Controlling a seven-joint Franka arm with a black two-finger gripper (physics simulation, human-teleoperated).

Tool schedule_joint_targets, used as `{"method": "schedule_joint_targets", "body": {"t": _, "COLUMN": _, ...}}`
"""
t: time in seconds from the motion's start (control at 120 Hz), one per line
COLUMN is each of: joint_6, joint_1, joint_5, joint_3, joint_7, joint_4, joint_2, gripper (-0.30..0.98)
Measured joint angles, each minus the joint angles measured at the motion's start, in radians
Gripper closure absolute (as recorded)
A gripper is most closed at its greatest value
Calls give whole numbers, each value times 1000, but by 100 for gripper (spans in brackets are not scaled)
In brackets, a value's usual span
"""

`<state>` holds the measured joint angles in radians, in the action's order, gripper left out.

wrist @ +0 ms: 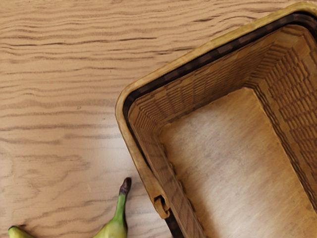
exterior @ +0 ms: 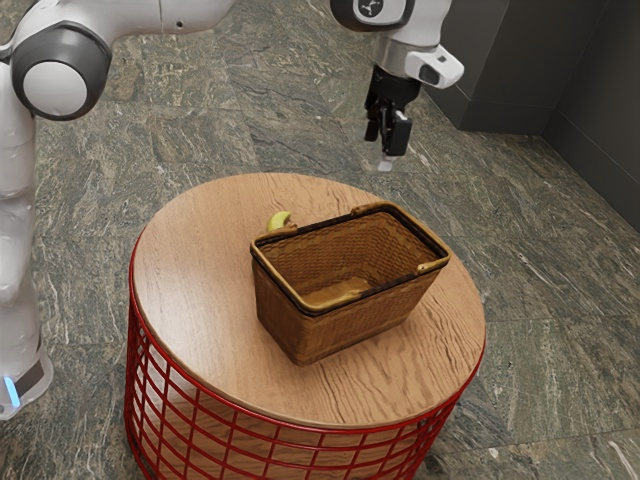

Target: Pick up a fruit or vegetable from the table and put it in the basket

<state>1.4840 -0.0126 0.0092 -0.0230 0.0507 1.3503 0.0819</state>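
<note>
Looks like we're at the reaching step imo: tool is up high, fingers apart and holding nothing, banana is on the desk beside the basket, so next it should line up over the fruit, then lower.

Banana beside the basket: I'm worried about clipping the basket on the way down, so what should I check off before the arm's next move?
1. Banana outside the basket, on the table: ok.
2. Basket upright, its opening facing up: ok.
3. Handle folded down around the basket's top: ok.
4. Gripper raised above the basket before moving sideways: ok.
5. Gripper lined up over the banana: not ok; the banana is only partly in the wrist view, at its edge.
6. Enough room between banana and basket for a grasp: cannot tell; they lie close, and the exterior view has the basket partly in front.
</note>
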Motion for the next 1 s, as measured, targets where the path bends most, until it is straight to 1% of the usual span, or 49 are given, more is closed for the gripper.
{"method": "schedule_joint_targets", "body": {"t": 0.142, "joint_6": 10, "joint_1": 2, "joint_5": -7, "joint_3": 1, "joint_7": 3, "joint_4": 0, "joint_2": 0, "gripper": 0}}
{"method": "schedule_joint_targets", "body": {"t": 0.242, "joint_6": 13, "joint_1": 20, "joint_5": -32, "joint_3": 1, "joint_7": 2, "joint_4": 1, "joint_2": -1, "gripper": 0}}
{"method": "schedule_joint_targets", "body": {"t": 0.317, "joint_6": 10, "joint_1": 38, "joint_5": -47, "joint_3": -6, "joint_7": -45, "joint_4": 0, "joint_2": -23, "gripper": 0}}
{"method": "schedule_joint_targets", "body": {"t": 0.425, "joint_6": 0, "joint_1": 38, "joint_5": -56, "joint_3": -16, "joint_7": -204, "joint_4": -18, "joint_2": -43, "gripper": 0}}
{"method": "schedule_joint_targets", "body": {"t": 0.592, "joint_6": -46, "joint_1": 13, "joint_5": -43, "joint_3": -15, "joint_7": -523, "joint_4": -32, "joint_2": -47, "gripper": 1}}
{"method": "schedule_joint_targets", "body": {"t": 0.775, "joint_6": -80, "joint_1": 6, "joint_5": -34, "joint_3": -8, "joint_7": -820, "joint_4": -25, "joint_2": -58, "gripper": 1}}
{"method": "schedule_joint_targets", "body": {"t": 0.808, "joint_6": -84, "joint_1": 10, "joint_5": -29, "joint_3": -7, "joint_7": -869, "joint_4": 6, "joint_2": -81, "gripper": 1}}
{"method": "schedule_joint_targets", "body": {"t": 0.917, "joint_6": -43, "joint_1": 27, "joint_5": -17, "joint_3": 1, "joint_7": -1011, "joint_4": 293, "joint_2": -283, "gripper": 1}}
{"method": "schedule_joint_targets", "body": {"t": 0.967, "joint_6": -10, "joint_1": 35, "joint_5": -6, "joint_3": 3, "joint_7": -1068, "joint_4": 423, "joint_2": -359, "gripper": 0}}
{"method": "schedule_joint_targets", "body": {"t": 1.0, "joint_6": 12, "joint_1": 43, "joint_5": -1, "joint_3": 4, "joint_7": -1105, "joint_4": 480, "joint_2": -390, "gripper": 0}}
